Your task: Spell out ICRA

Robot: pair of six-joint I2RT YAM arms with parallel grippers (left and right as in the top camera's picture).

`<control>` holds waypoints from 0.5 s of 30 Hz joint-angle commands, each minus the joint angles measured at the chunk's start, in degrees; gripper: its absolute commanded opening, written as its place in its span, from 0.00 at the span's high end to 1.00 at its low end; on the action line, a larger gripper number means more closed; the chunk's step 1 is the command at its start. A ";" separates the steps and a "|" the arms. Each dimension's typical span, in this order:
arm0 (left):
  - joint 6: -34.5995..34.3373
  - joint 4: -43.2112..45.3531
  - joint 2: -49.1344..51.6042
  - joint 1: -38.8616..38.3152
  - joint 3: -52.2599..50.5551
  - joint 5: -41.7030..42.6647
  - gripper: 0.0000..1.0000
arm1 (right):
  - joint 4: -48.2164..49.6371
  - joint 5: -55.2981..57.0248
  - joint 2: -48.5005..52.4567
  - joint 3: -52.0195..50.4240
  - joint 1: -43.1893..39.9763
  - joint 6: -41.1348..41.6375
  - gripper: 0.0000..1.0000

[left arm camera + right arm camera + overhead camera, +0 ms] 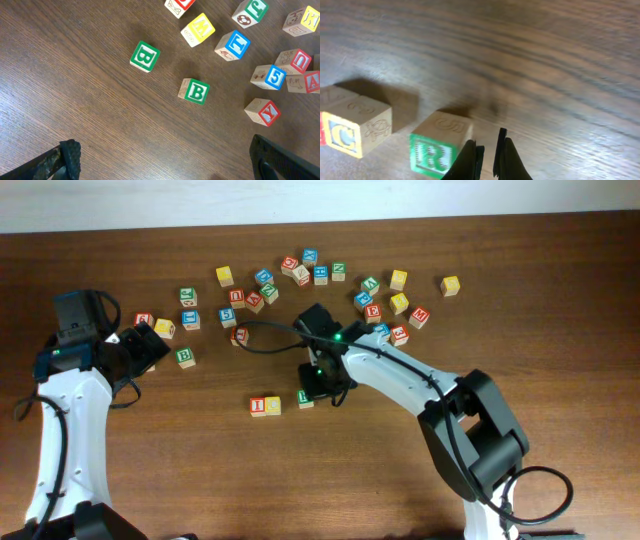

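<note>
Green-faced wooden R cube near yellow C cube
Right gripper pinched together, empty (beside R); left gripper wide.

A dark wood-grain worktop carries a loose scatter of letter cubes along its far edge. One yellow cube sits alone at the scatter's right end. Nearer the left edge, a green B cube lies apart from a second green B cube. A blue 5 cube stands just above a tilted red Y cube.
</note>
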 commanded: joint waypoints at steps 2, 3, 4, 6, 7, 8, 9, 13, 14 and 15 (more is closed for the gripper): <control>-0.15 -0.07 0.15 0.35 0.20 0.42 0.01 | 0.02 -0.76 0.48 -0.52 1.62 -0.33 0.94; -0.13 -0.07 0.15 0.35 0.20 0.42 0.01 | 0.02 -0.76 0.48 -0.52 1.68 -0.33 0.94; -0.13 -0.07 0.15 0.35 0.20 0.42 0.01 | 0.02 -0.76 0.48 -0.52 1.68 -0.04 0.94; -0.13 -0.07 0.15 0.35 0.20 0.42 0.01 | 0.04 -0.76 0.48 -0.52 1.66 1.18 0.94; -0.13 -0.07 0.15 0.35 0.20 0.42 0.01 | 0.26 -0.72 0.48 -0.52 1.66 1.16 0.93; -0.15 -0.07 0.15 0.35 0.20 0.42 0.01 | 0.33 -0.70 0.48 -0.55 1.66 1.16 0.92; -0.13 -0.07 0.15 0.35 0.20 0.42 0.01 | 0.48 -0.48 0.48 -0.52 1.66 1.16 0.92; -0.13 -0.07 0.15 0.35 0.20 0.42 0.01 | 0.44 1.86 0.48 -0.55 1.66 1.14 0.91; -0.13 -0.07 0.15 0.35 0.20 0.42 0.01 | 0.37 2.51 0.48 -0.55 1.66 1.14 0.91; -0.13 -0.07 0.15 0.35 0.20 0.42 0.01 | 0.35 2.54 0.48 -0.55 1.66 1.14 0.91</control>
